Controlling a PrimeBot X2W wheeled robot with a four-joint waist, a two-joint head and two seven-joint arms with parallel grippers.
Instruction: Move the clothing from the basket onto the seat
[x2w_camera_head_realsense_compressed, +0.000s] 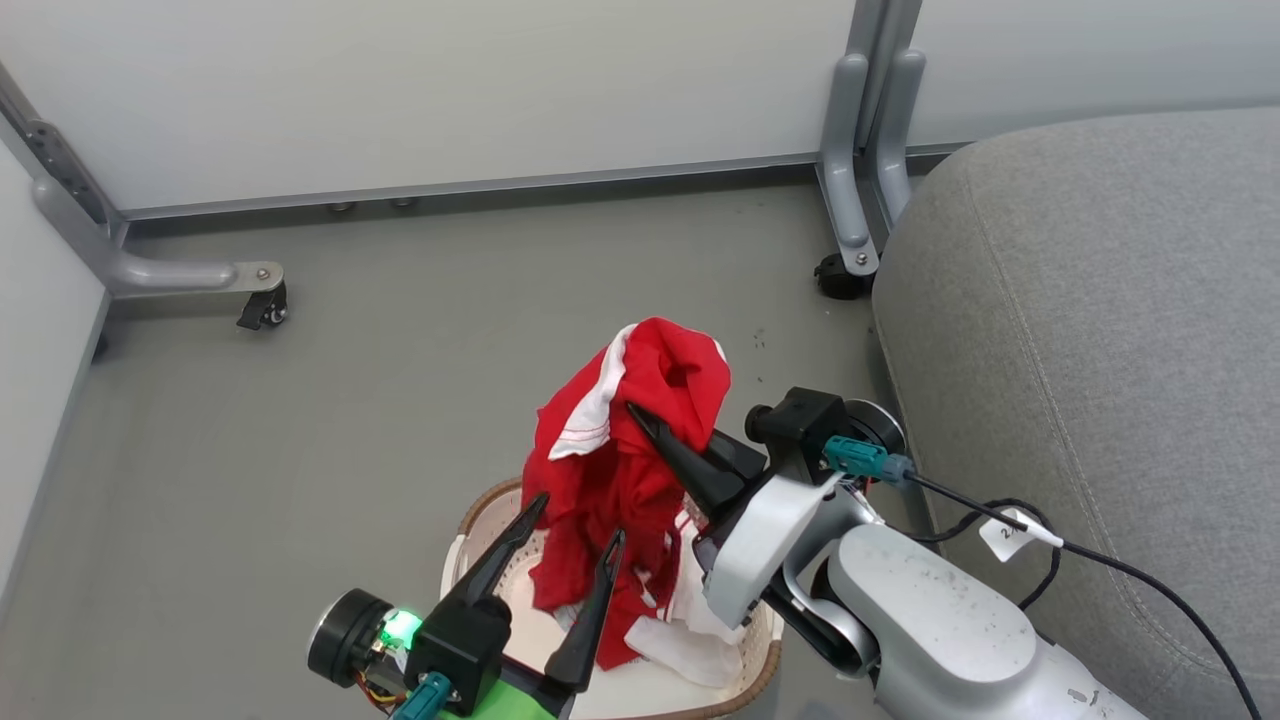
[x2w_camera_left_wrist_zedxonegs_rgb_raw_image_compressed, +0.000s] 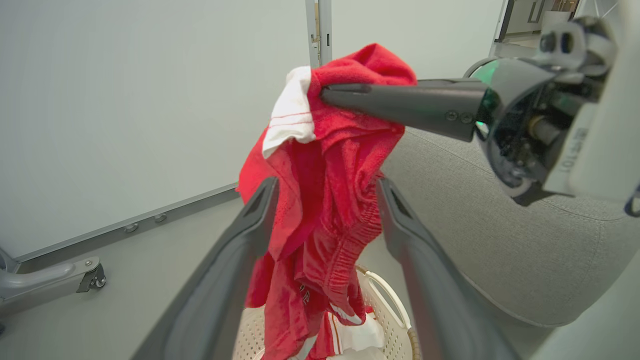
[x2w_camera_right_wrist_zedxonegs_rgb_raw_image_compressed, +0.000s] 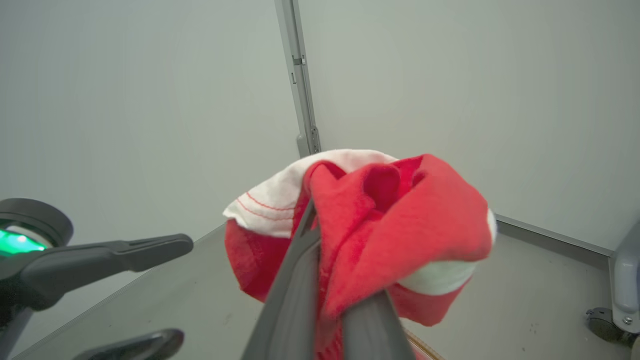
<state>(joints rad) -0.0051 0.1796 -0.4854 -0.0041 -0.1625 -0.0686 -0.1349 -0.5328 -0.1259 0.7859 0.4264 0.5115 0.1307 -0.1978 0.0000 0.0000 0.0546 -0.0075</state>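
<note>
One soft red top (x2w_camera_head_realsense_compressed: 640, 440) hangs pinched in the right claw (x2w_camera_head_realsense_compressed: 638, 414), left claw (x2w_camera_head_realsense_compressed: 579, 516) spread wide, not yet on the grey cushion seat (x2w_camera_head_realsense_compressed: 1100, 300) at right.

The clothing (x2w_camera_head_realsense_compressed: 625, 450) is red fabric with white panels and thin stripe trim. One bunched garment hangs lifted above the basket (x2w_camera_head_realsense_compressed: 485, 505), crumpled top towards 12 o'clock, tail trailing down into it. More red and white fabric lies heaped at the basket's 3 o'clock side. The basket, oval, cream, perforated and brown-rimmed, stands upright at 6 o'clock in the head view. The seat (x2w_camera_head_realsense_compressed: 1100, 350), a large rounded grey woven cushion with stitched seams, lies near the basket at its 2 o'clock.
</note>
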